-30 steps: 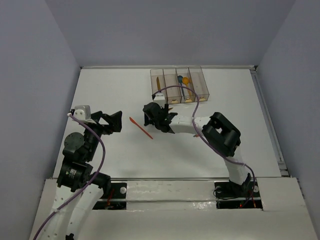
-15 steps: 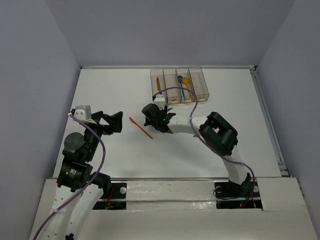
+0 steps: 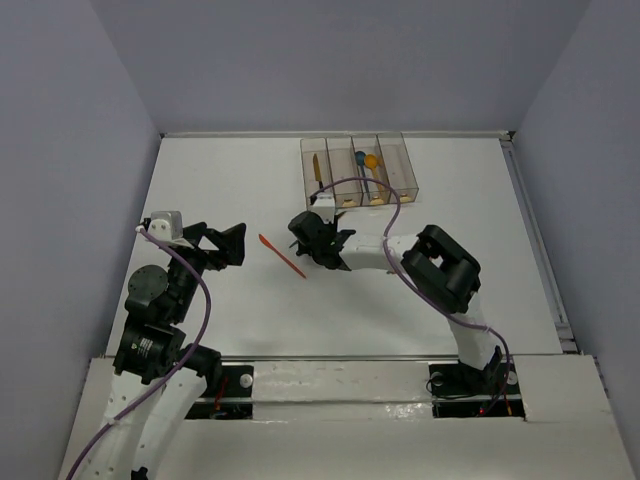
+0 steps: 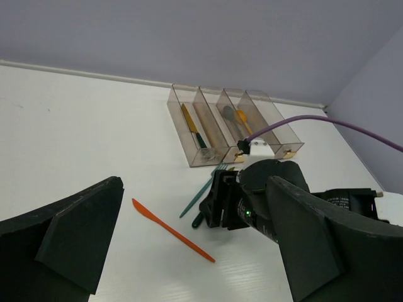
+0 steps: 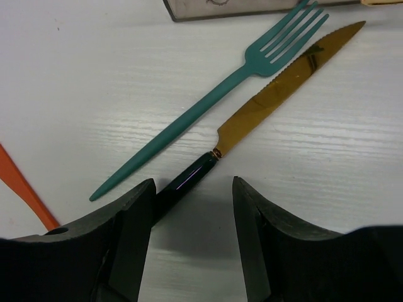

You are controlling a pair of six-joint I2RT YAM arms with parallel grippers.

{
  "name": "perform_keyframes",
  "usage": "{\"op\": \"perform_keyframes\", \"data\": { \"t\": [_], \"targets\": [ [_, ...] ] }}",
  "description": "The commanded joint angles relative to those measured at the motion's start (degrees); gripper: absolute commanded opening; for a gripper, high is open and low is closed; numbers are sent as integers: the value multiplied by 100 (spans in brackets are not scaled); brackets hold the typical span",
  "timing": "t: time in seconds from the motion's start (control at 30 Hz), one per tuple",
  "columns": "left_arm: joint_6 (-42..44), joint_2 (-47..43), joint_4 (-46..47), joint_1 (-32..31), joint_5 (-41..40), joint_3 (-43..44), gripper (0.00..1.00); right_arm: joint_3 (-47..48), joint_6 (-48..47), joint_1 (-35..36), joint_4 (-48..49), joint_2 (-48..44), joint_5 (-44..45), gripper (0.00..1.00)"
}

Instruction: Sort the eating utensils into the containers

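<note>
The right tool (image 5: 192, 211), jaws partly open, straddles the dark handle of the gold-bladed knife (image 5: 277, 100) lying on the counter (image 3: 220, 180) at 6 o'clock of the containers (image 3: 410, 165), likely so closure pinches it clear of the adjacent teal fork (image 5: 189, 123); left tool (image 3: 238, 245) wide, empty.

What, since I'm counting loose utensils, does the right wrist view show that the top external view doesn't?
Only the right wrist view: a teal fork and a gold-bladed knife lying side by side, the knife's dark handle between the open fingers of the right gripper. Only the top view: the utensils in the containers, and the left gripper. Both: the orange utensil.
</note>
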Motion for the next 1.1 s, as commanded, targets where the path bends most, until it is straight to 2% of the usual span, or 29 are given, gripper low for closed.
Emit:
{"op": "perform_keyframes", "data": {
  "t": [0.0,0.27,0.47,0.6,0.63,0.7,0.8,0.97,1.0,1.07],
  "targets": [
    [-54,-66,329,-26,60,180,99,-399,-78,5,-226,-292,272,57],
    [-54,-40,329,-26,60,189,99,-672,-70,5,-480,-486,518,52],
    [-62,-5,355,-26,51,180,99,-953,176,5,-762,-679,817,45],
    [-62,-14,346,-26,60,180,99,-1146,361,5,-964,-829,992,33],
    [-62,-5,346,-26,51,180,99,-1182,422,5,-1016,-872,1062,27],
    [-62,12,355,-26,60,171,99,-1304,484,5,-1052,-995,1124,22],
    [-54,48,373,-26,51,180,99,-1463,546,5,-1105,-1224,1195,21],
    [-45,74,373,26,244,171,99,-1770,476,5,-1175,-1716,1195,7],
    [-45,74,373,27,253,171,99,-1832,423,5,-1158,-1812,1038,1],
    [-54,39,364,27,253,180,99,-2051,370,5,-1079,-2111,853,0]
  ]
}}
